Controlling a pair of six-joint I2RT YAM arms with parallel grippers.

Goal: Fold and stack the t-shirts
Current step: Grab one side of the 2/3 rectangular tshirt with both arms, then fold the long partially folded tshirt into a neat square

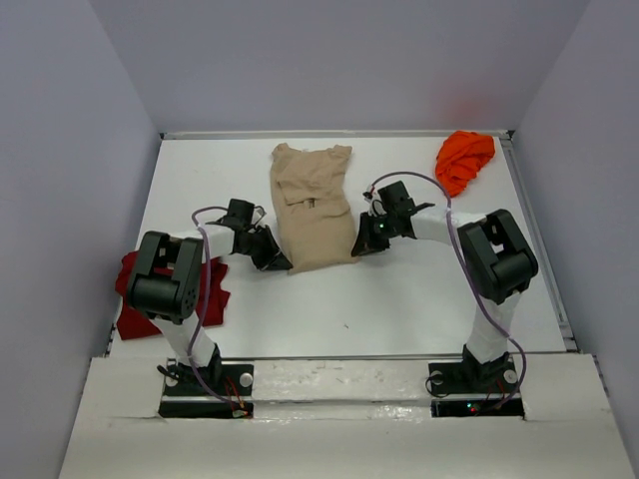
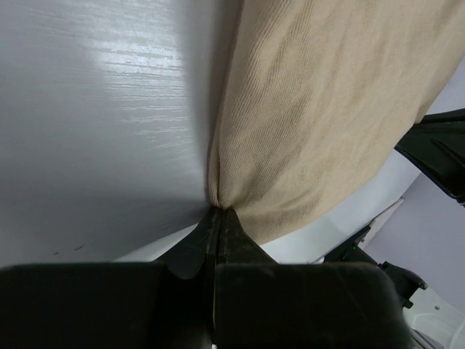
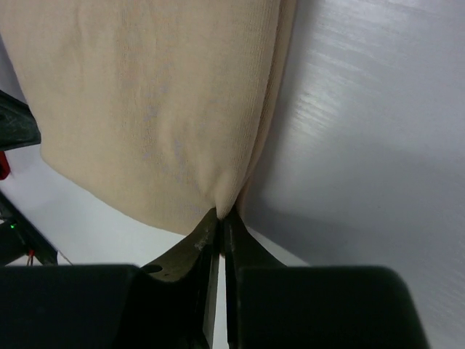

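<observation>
Left and right jaws tight on the tan t-shirt's [image 1: 310, 210] near corners

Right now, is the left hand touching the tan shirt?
Touching. The left wrist view shows the left hand closed on an edge of the tan shirt, with cloth bunched at its tips.

I see a tan t-shirt [image 1: 312, 205] folded lengthwise into a narrow strip, centred toward the far edge of the table [image 1: 399, 299], a dark red t-shirt [image 1: 128, 317] heaped at its near left corner, and a bright orange t-shirt [image 1: 464, 160] bunched at its far right corner.
</observation>
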